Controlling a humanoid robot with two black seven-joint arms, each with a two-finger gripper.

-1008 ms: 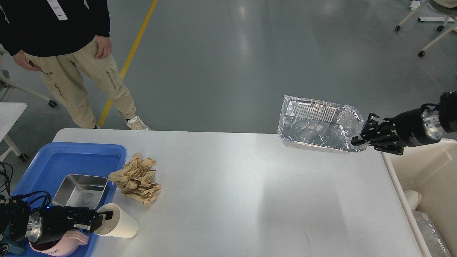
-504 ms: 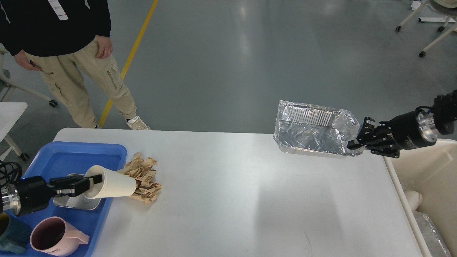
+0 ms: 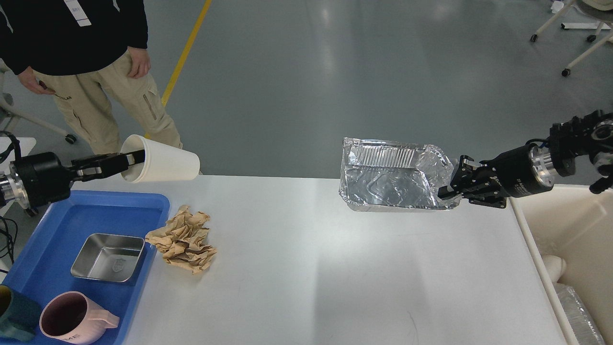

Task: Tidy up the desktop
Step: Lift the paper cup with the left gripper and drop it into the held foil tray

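The white desktop (image 3: 306,268) fills the lower view. My left gripper (image 3: 136,157) is shut on the rim of a white paper cup (image 3: 163,165), holding it on its side in the air above the desktop's far left corner. My right gripper (image 3: 448,190) is shut on the crumpled edge of a silver foil tray (image 3: 388,175), holding it up over the far right part of the desktop. A crumpled brown paper ball (image 3: 184,238) lies on the desktop beside the blue tray.
A blue plastic tray (image 3: 43,249) at the left holds a steel square dish (image 3: 107,257), a pink mug (image 3: 72,318) and a dark teal cup (image 3: 12,321). A cream bin (image 3: 574,239) stands at the right edge. A person (image 3: 96,72) stands behind the far left corner.
My left gripper has lifted the paper cup from the blue tray's edge up and away. My right gripper has carried the foil tray leftward over the desktop.
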